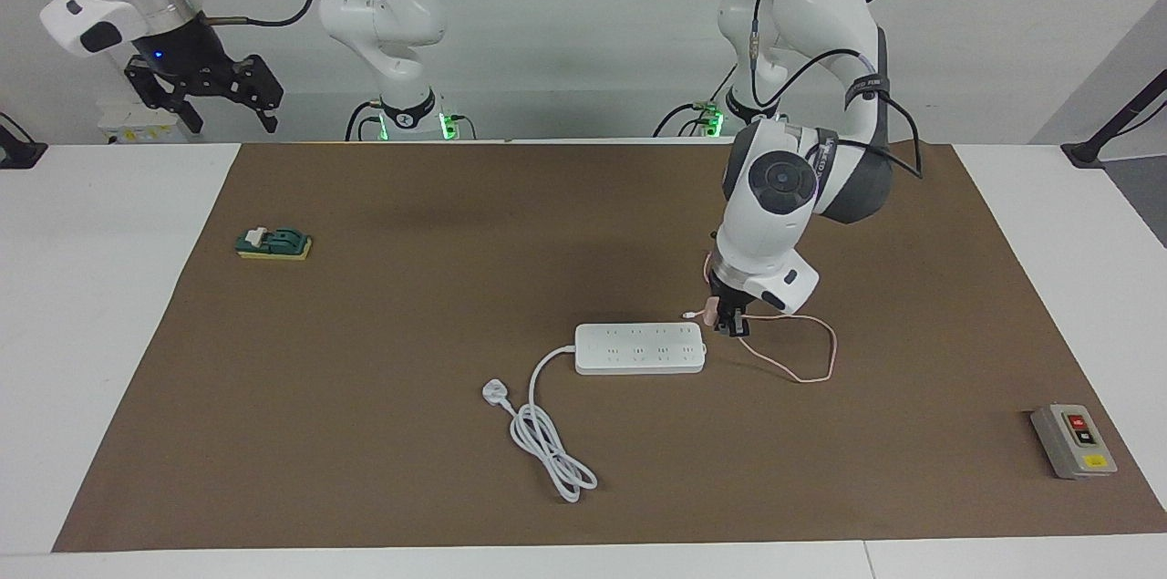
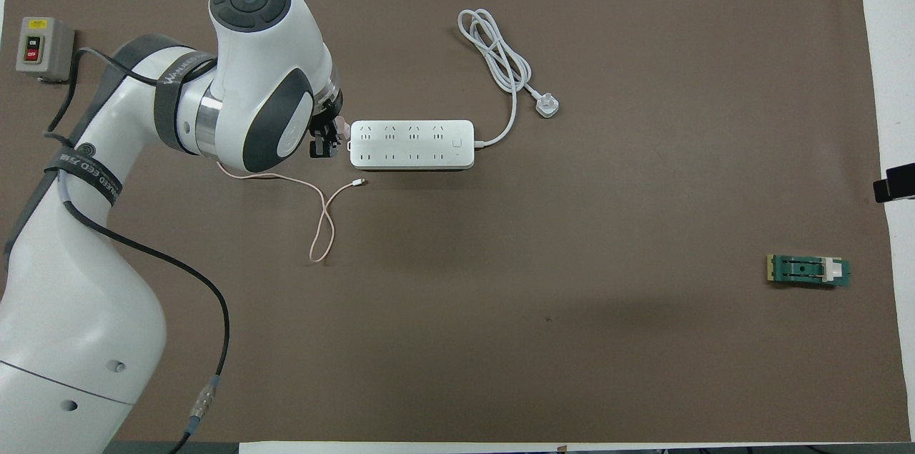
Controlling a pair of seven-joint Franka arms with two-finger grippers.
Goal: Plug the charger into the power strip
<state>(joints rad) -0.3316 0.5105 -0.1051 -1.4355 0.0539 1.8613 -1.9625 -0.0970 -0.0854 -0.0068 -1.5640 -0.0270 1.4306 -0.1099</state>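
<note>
The power strip (image 1: 640,348) (image 2: 412,144) lies flat on the brown mat, sockets up. My left gripper (image 1: 729,324) (image 2: 323,146) is low, just off the strip's end toward the left arm's end of the table. It is shut on the small pink charger (image 1: 707,311) (image 2: 346,129), which is mostly hidden by the fingers and sits right beside the strip's end. The thin pink cable (image 1: 807,369) (image 2: 325,225) trails from it in a loop on the mat. My right gripper (image 1: 205,91) (image 2: 893,186) waits, open and raised, over the right arm's end of the table.
The strip's thick white cord (image 1: 547,433) (image 2: 500,61) lies coiled farther from the robots, with its white plug (image 1: 493,392) (image 2: 547,107). A green-and-yellow switch block (image 1: 273,243) (image 2: 808,271) and a grey button box (image 1: 1074,440) (image 2: 41,46) lie at the mat's two ends.
</note>
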